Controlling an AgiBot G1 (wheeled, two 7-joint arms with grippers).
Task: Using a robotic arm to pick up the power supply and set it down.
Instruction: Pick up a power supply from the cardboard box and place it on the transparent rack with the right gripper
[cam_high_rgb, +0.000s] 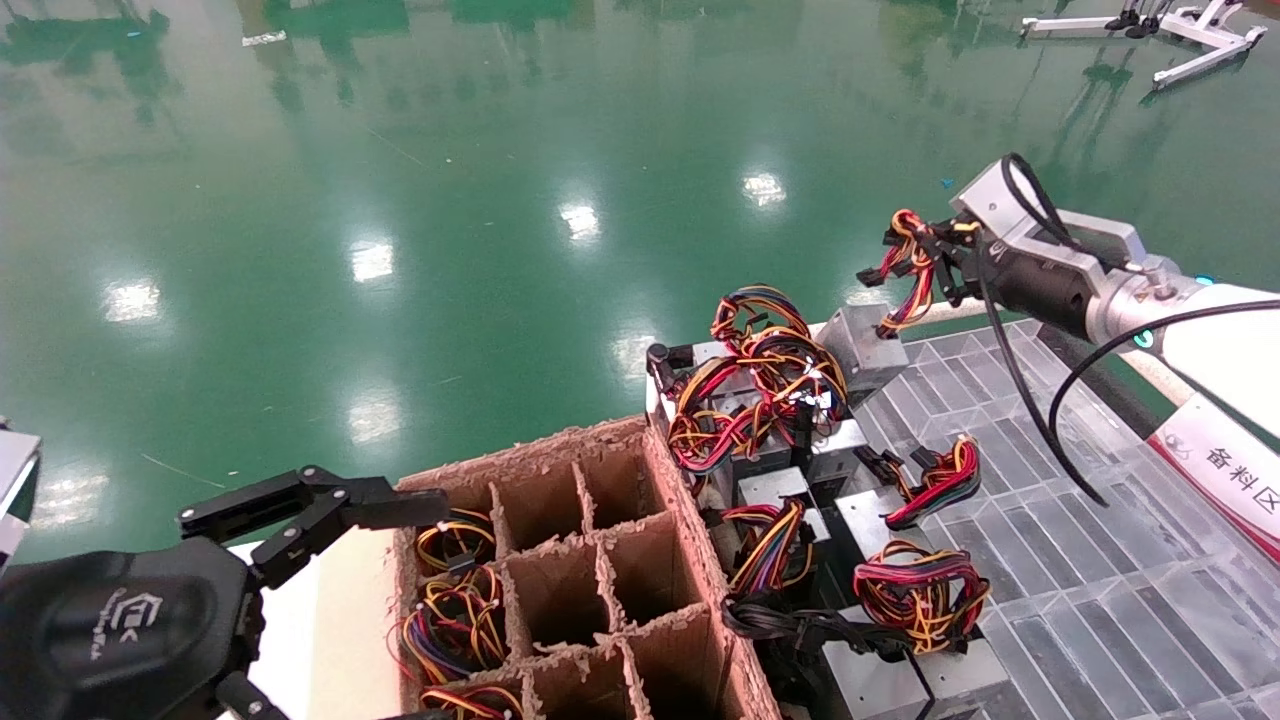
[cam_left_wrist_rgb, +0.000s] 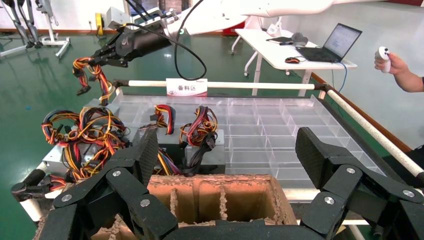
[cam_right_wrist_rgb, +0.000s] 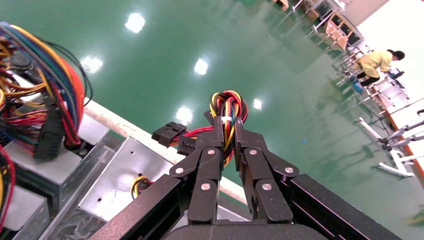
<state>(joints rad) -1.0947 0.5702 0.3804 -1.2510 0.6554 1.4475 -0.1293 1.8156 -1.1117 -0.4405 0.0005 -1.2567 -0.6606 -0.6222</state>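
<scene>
Bare clear tray compartments (cam_high_rgb: 1080, 560) are left unobstructed on the right; passage beside the cardboard crate (cam_high_rgb: 640, 600) is blocked by tangled wire bundles (cam_high_rgb: 760, 380)

Dull silver-grey sheet metal on the power supply (cam_high_rgb: 862, 345), with plastic-coated glossy wires (cam_high_rgb: 905, 265). Rough, frayed brown cardboard on the divider crate (cam_high_rgb: 585, 590). Clear ribbed plastic on the tray (cam_high_rgb: 1080, 520). Glossy green floor (cam_high_rgb: 500, 180) — mirror-like. Matt black plastic on the left gripper (cam_left_wrist_rgb: 225, 165), jaws textured.

The room is bright; ceiling lamps make white glare spots on the glossy green floor (cam_high_rgb: 480, 180). Shadows are soft, nothing is blurred.
</scene>
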